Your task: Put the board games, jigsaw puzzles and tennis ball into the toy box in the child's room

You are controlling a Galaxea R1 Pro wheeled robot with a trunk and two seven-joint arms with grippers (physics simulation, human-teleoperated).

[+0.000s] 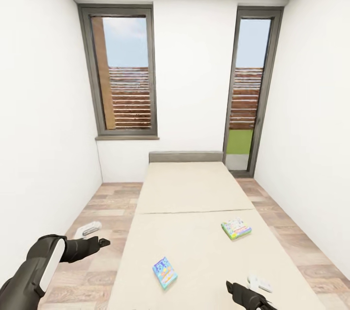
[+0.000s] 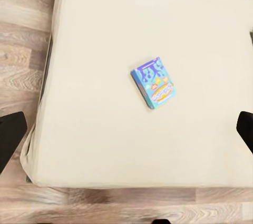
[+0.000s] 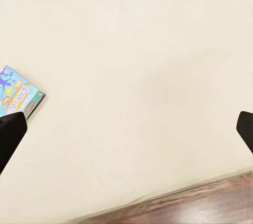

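Both sets of jaws spread wide, holding nothing. Best grab blue board game [image 1: 165, 272] near bed [image 1: 194, 188] foot edge first, left gripper [image 2: 126, 129] closest.

No text can be read with certainty. Purple lettering is printed on the lid of the blue game box [image 2: 153, 83] lying on the bed [image 2: 105, 34], but it is too blurred to be made out; in the right wrist view a cursive word on an orange band of the same box [image 3: 18, 96] is partly legible, roughly "Balderd". Print on the green game box [image 1: 236, 228] is too small to be read.
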